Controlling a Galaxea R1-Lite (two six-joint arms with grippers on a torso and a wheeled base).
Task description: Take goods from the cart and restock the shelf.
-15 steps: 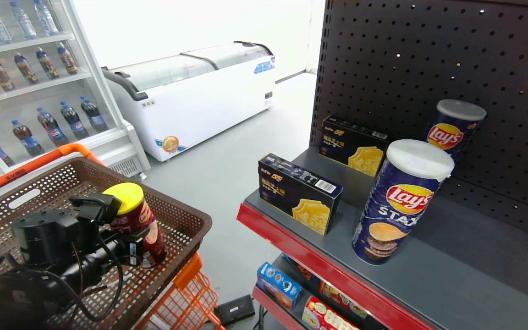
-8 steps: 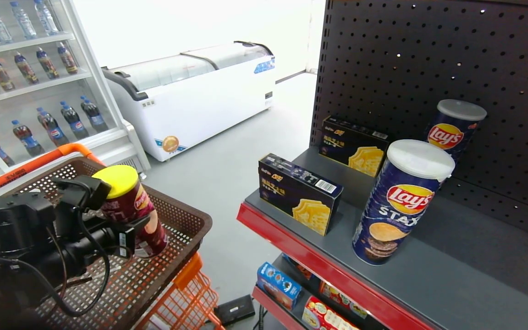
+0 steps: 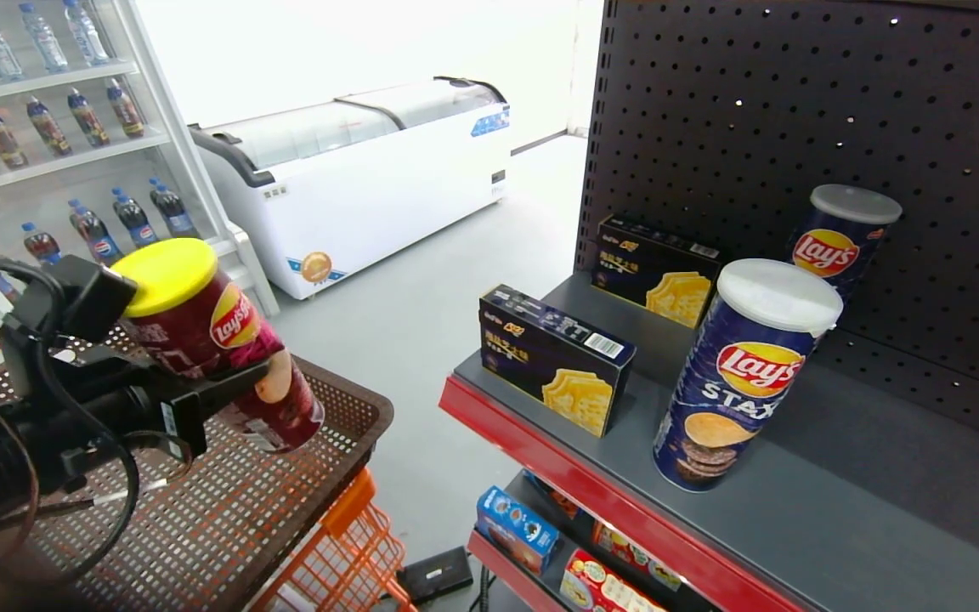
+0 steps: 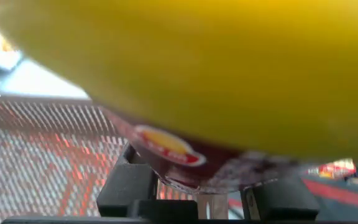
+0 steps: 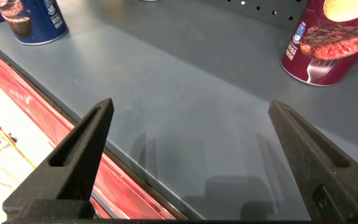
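At the near left, the left gripper [image 3: 219, 361] is clamped across the body of a maroon chips can [image 3: 222, 319] with a yellow lid. The can is tilted, with the lid leaning left and the base toward the right, and it is held over the brown basket [image 3: 352, 410] that sits on the orange cart [image 3: 345, 544]. In the left wrist view the yellow lid and the maroon can [image 4: 185, 81] loom close, with the dark gripper fingers [image 4: 126, 190] pressed against its sides.

To the right is the grey shelf [image 3: 795, 510] with its red front edge [image 3: 591, 501]. Below that edge, small colourful packs [image 3: 515, 527] sit on a lower level. The right gripper [image 5: 191, 155] hangs over bare shelf board with its fingers [image 5: 73, 155] spread wide and nothing between them. A blue can [image 5: 33, 18] and a red can [image 5: 325, 40] stand farther along the board, well apart from each other.

On the shelf a tall blue can [image 3: 744, 374] with a white lid stands upright near the front. To its left is a dark box [image 3: 553, 357] standing on its long edge. Farther back stands a second dark box [image 3: 655, 268], and to its right a second blue can [image 3: 842, 234] stands just in front of the black pegboard [image 3: 795, 102].

Across the floor, far left, are a white chest freezer [image 3: 362, 178] and a drinks cooler [image 3: 56, 127] — its racks hold bottles.
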